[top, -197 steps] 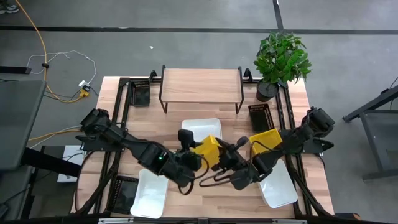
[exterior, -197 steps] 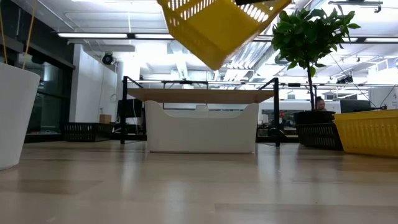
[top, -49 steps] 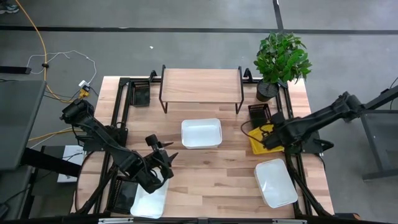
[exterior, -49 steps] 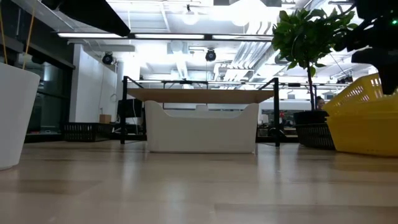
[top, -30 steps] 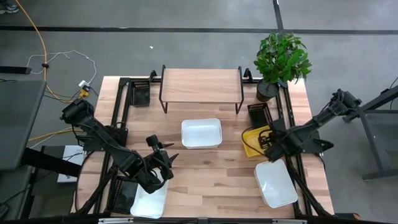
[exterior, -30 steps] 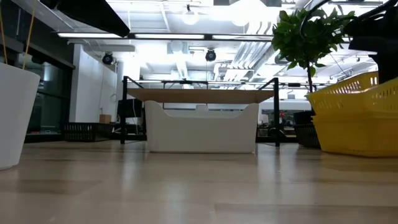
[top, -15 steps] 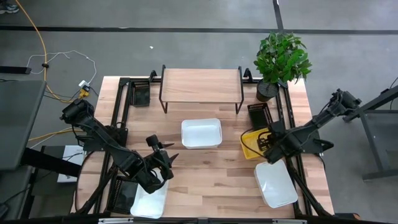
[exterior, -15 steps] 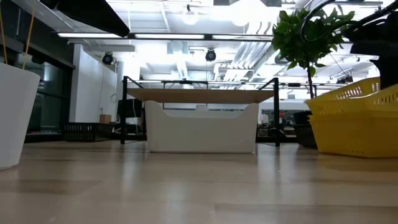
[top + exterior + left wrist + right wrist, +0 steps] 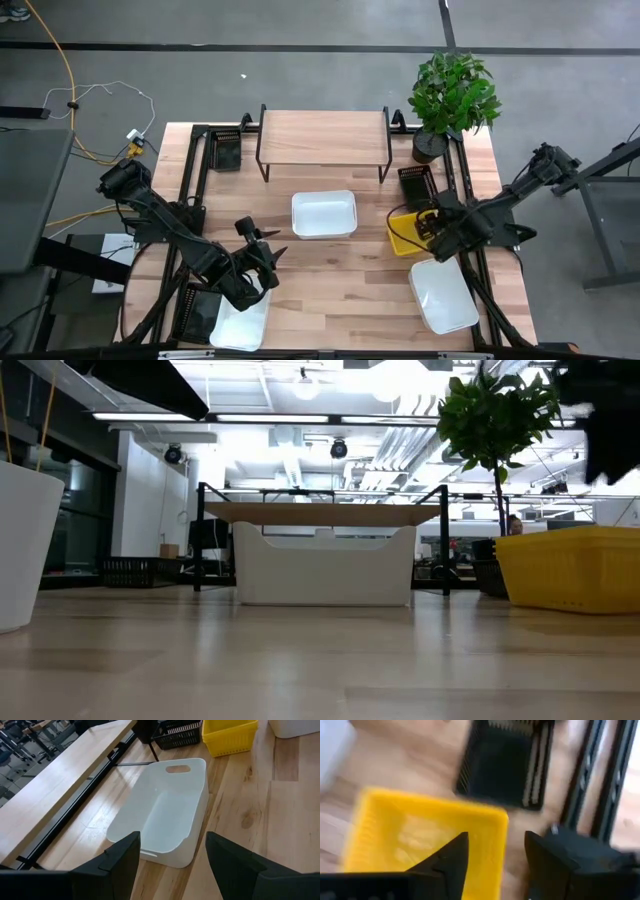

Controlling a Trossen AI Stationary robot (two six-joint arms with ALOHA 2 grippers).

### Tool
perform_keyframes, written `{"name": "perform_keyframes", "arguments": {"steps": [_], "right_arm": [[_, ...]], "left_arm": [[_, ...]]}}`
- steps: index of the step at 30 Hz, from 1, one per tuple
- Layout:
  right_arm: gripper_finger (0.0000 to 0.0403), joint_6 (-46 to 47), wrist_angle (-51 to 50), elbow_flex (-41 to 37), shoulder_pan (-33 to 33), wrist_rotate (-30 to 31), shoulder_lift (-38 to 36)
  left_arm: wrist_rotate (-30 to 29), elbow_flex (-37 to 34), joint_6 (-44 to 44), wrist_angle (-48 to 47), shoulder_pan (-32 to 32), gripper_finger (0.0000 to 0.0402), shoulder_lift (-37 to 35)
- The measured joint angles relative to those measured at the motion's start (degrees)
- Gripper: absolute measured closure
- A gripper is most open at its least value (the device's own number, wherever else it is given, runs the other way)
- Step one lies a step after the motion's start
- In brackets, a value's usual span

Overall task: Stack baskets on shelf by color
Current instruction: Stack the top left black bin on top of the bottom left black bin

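Right claw point(image 9: 495, 857) hangs open, empty, over the yellow basket point(image 9: 407, 234) right of the shelf point(image 9: 322, 136); descending off-centre could shove it. Left claw point(image 9: 172, 855) open, empty.

Basket and shelf colours

Yellow basket point(image 9: 406, 233); white baskets point(image 9: 324, 214); black slotted basket point(image 9: 417, 186); light wood shelf point(image 9: 322, 136) with black legs.
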Motion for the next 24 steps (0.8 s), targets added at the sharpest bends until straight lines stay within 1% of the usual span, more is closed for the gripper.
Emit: {"name": "perform_keyframes", "arguments": {"steps": [3, 5, 9, 12, 14, 16, 18, 20, 22, 24], "right_arm": [[0.0211, -0.3, 1.7, 1.7, 0.9, 6.1, 0.0], [0.0210, -1.5, 4.1, 1.6, 0.8, 8.4, 0.0], [0.0210, -1.7, 8.9, -1.6, -1.6, 10.2, 0.0], [0.0210, -2.0, 10.8, -4.0, -5.3, 10.7, 0.0], [0.0210, -3.9, 11.6, -5.2, -8.5, 11.1, 0.0], [0.0210, -7.0, 13.8, -6.1, -11.9, 11.9, 0.0], [0.0210, -11.5, 17.5, -6.9, -14.8, 12.5, 0.0], [0.0210, -17.4, 22.4, -7.6, -17.4, 13.0, 0.0], [0.0210, -23.4, 26.4, -8.0, -19.6, 13.0, 0.0], [0.0210, -28.2, 29.0, -8.0, -21.3, 13.1, 0.0]], "left_arm": [[0.3, 0.0, 0.0, 0.0, 0.0, 0.0188, 0.0], [0.7, 0.0, 0.0, 0.0, 0.0, 0.0188, 0.0], [0.9, 0.0, 0.0, 0.2, 0.0, 0.0188, 0.0], [1.1, 0.0, 0.0, 0.5, 0.0, 0.0188, 0.0], [1.8, 0.0, 0.0, 0.5, 0.0, 0.0188, 0.0], [5.6, 0.0, 1.7, 0.4, -0.2, 0.0188, 0.0], [11.3, 0.3, 4.2, -0.5, -1.2, 0.0188, -0.2], [14.2, 0.4, 5.3, -0.4, -2.9, 0.0188, -0.8], [13.9, 0.4, 5.3, -0.9, -4.9, 0.0188, -1.3], [10.9, 0.4, 4.8, -2.3, -6.7, 0.0188, -2.3]]}}
